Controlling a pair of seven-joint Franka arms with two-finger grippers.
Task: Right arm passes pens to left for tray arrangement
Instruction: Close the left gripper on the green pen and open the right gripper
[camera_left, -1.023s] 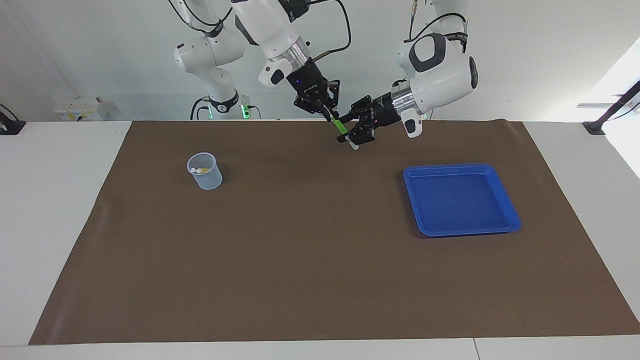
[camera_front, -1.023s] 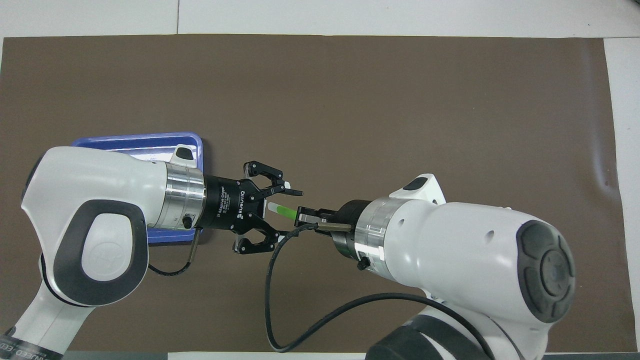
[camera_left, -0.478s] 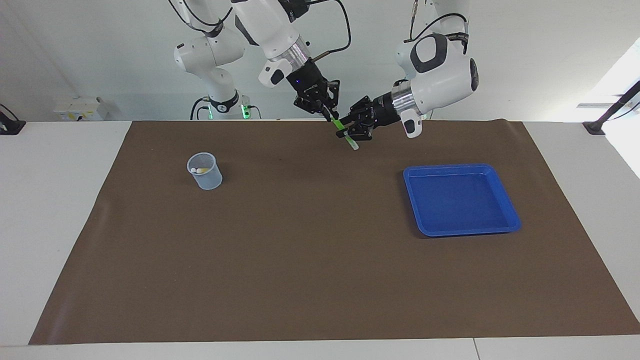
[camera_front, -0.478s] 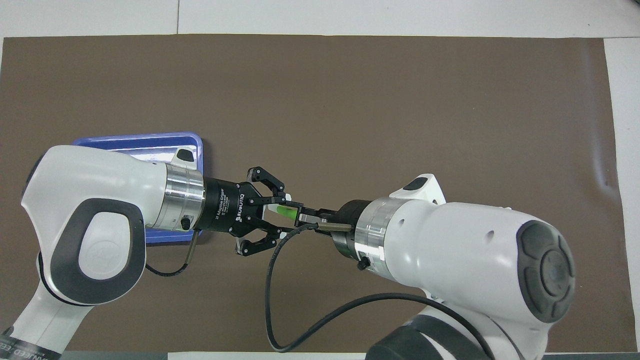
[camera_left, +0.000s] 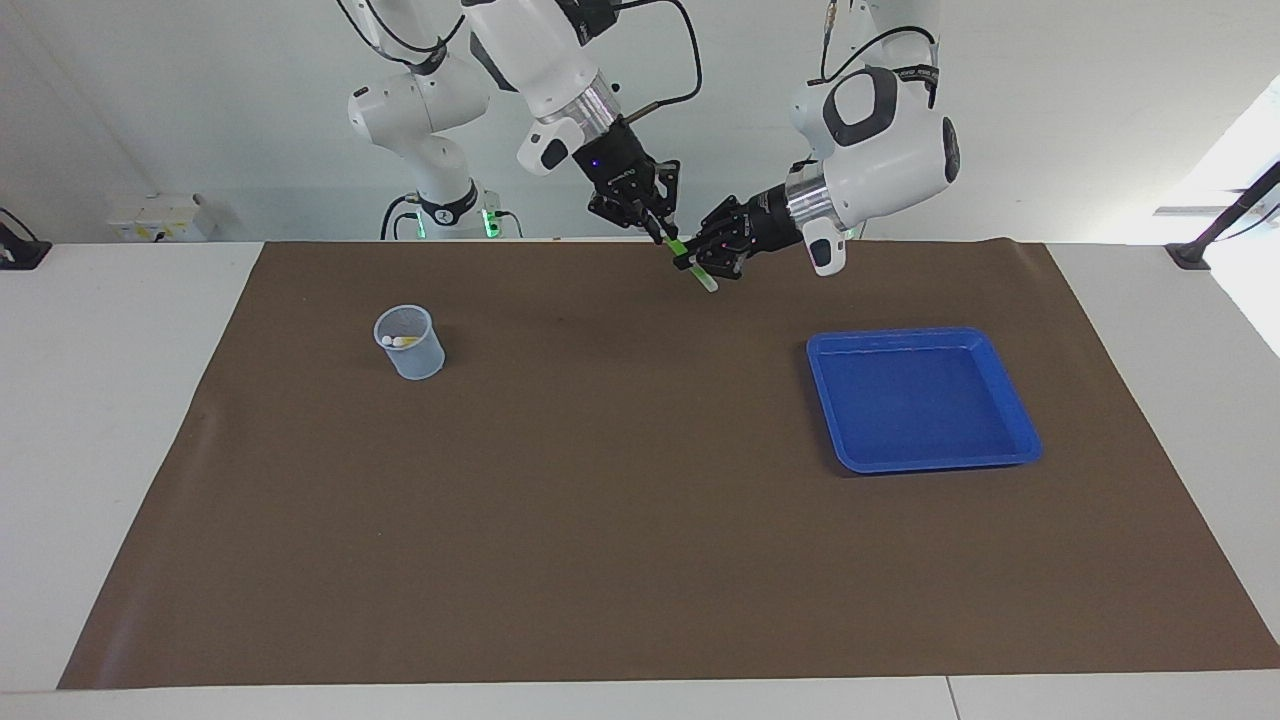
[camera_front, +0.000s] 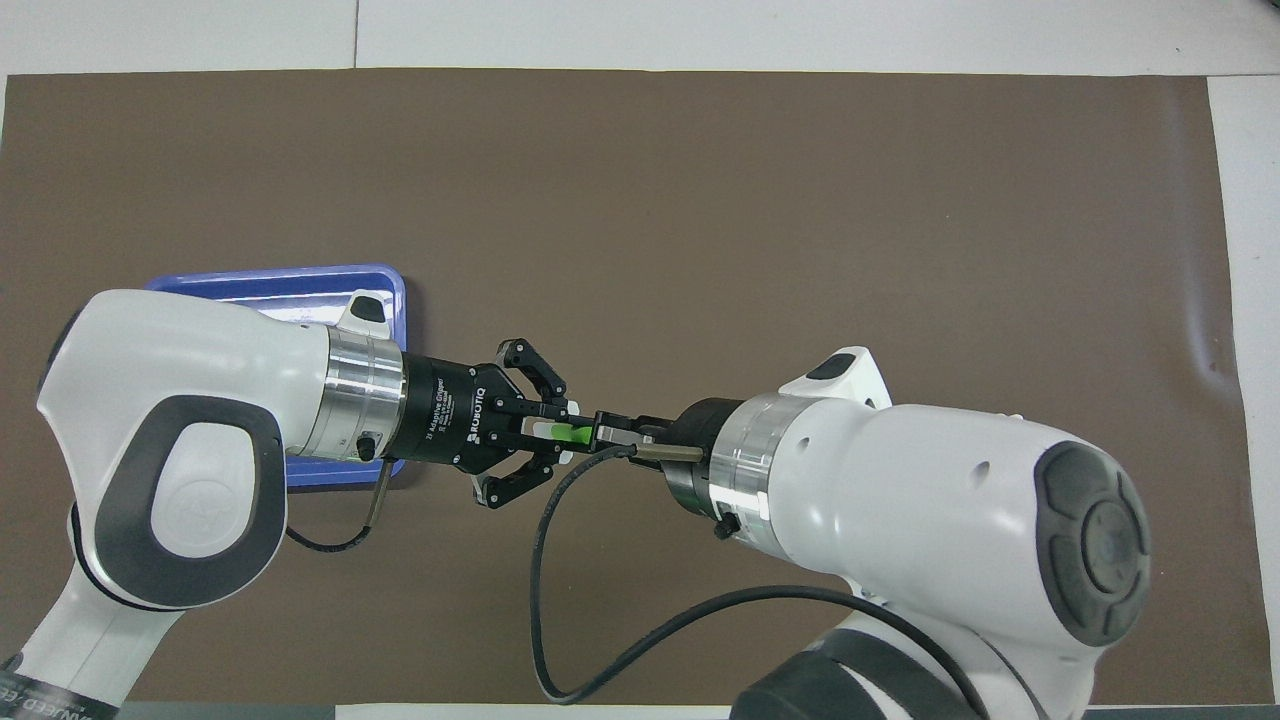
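Note:
Both grippers meet in the air over the mat's edge nearest the robots, midway along the table. A bright green pen (camera_left: 692, 268) (camera_front: 566, 433) slants down between them, its pale tip lowest. My right gripper (camera_left: 661, 234) (camera_front: 603, 433) is shut on the pen's upper end. The left gripper (camera_left: 704, 259) (camera_front: 548, 433) is shut on the same pen lower down. The blue tray (camera_left: 897, 337) (camera_front: 282, 272) lies bare toward the left arm's end; the left arm covers part of it in the overhead view.
A small clear cup (camera_left: 412, 352) stands on the brown mat (camera_left: 600, 500) toward the right arm's end, with pale pen ends (camera_left: 399, 341) showing inside it. White tabletop borders the mat.
The left gripper's fingers have closed from wide open onto the green pen. The right gripper has kept its hold and place.

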